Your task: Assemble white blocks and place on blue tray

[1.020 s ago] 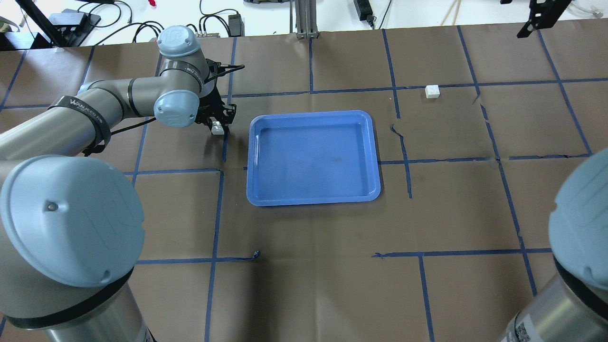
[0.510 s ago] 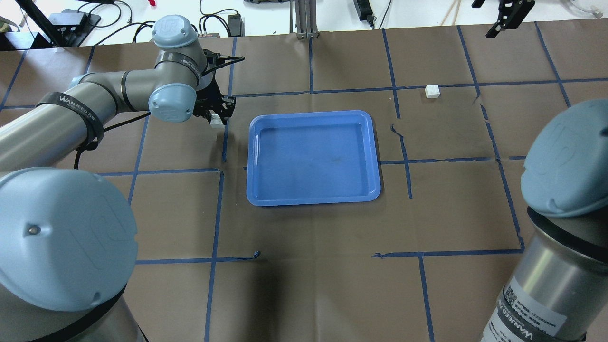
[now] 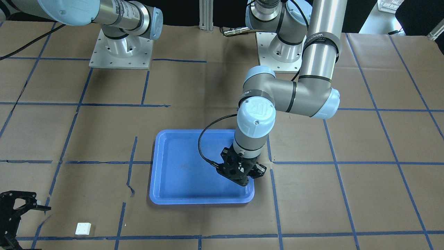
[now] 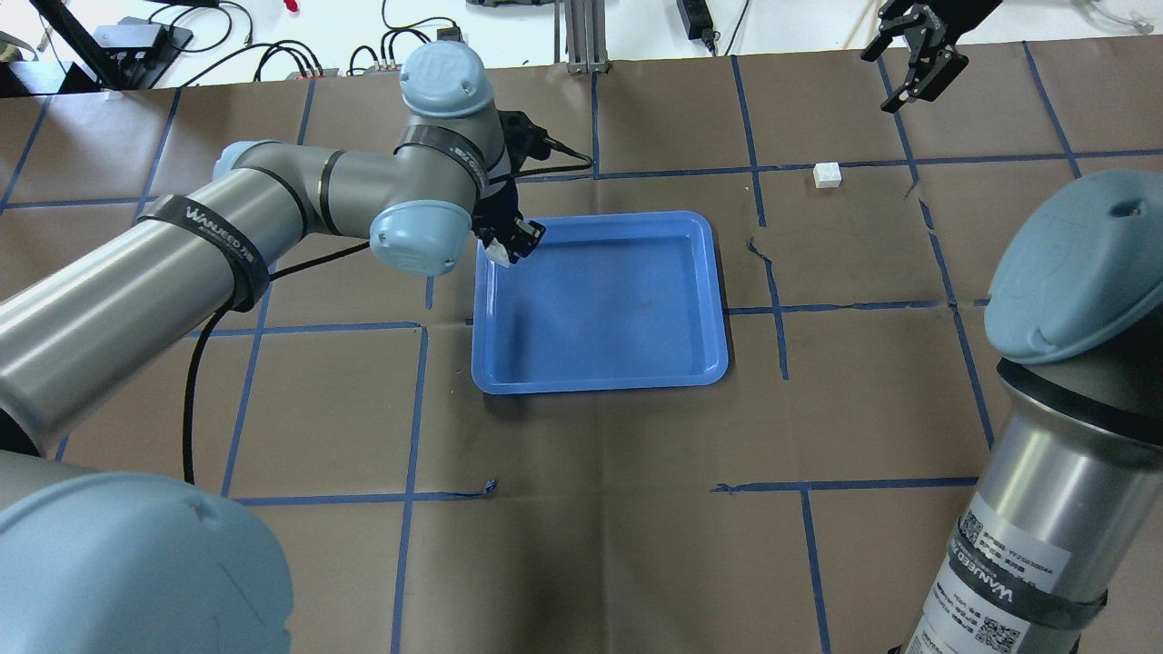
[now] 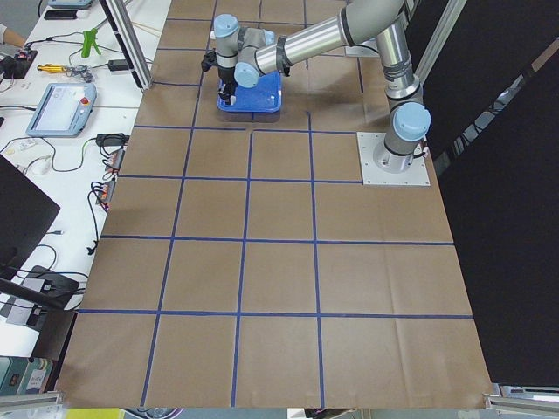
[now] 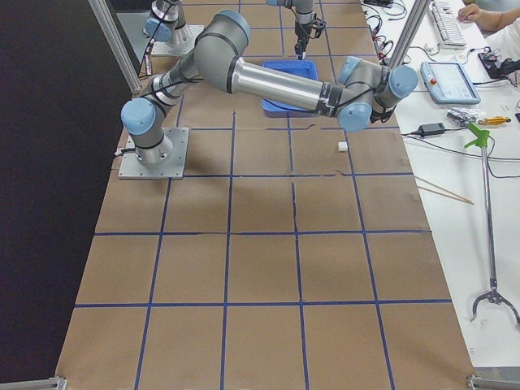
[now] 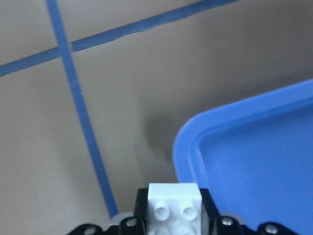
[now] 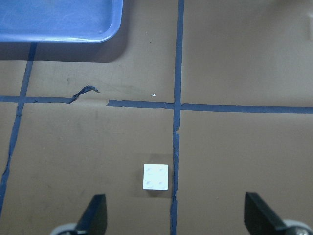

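My left gripper is shut on one white block and holds it above the far left corner of the blue tray. In the left wrist view the block sits stud side up between the jaws, beside the tray's rounded corner. The second white block lies on the brown paper to the right of the tray. My right gripper is open and empty, hovering beyond that block. The right wrist view shows the block just ahead of the spread fingers.
Blue tape lines grid the brown paper, with a torn strip right of the tray. An aluminium post and cables sit at the far edge. In the front-facing view the right gripper is at the lower left, near the loose block.
My left arm has lifted its white block off the paper and carried it right, over the tray's corner. My right gripper has swung in from the far right toward the loose block.
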`<state>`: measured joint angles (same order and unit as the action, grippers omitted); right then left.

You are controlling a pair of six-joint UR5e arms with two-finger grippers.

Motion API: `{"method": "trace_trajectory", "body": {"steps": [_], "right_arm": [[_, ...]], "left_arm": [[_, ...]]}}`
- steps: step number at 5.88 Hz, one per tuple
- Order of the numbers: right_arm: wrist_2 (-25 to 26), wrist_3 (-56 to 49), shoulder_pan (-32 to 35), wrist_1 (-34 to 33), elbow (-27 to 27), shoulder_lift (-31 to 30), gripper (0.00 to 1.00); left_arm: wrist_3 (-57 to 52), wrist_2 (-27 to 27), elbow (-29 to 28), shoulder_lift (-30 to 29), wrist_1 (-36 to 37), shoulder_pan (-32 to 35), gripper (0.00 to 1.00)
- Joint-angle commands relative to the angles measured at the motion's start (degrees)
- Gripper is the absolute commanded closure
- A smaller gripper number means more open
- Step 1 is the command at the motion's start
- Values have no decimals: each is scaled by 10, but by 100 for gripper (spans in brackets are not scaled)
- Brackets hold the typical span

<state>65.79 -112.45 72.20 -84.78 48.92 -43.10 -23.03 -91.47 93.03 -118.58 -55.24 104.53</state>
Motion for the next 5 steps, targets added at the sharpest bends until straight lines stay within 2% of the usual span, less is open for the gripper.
{"method": "trace_trajectory", "body": {"steps": [1,3,4,5], "right_arm": [[-44,-33,-11,-4,19,33,0],[-72,-71,-29,-26,74,38,0],[-73,-81,-29,-70,102,38,0],[-73,-96,-29,-92,133,38,0]], "left_arm": [[-204,-1,12,-2,0,61,96],[-389,0,16,-16,45,66,96],[-435,2,24,-18,56,66,94],[-437,6,29,-30,59,66,93]]}}
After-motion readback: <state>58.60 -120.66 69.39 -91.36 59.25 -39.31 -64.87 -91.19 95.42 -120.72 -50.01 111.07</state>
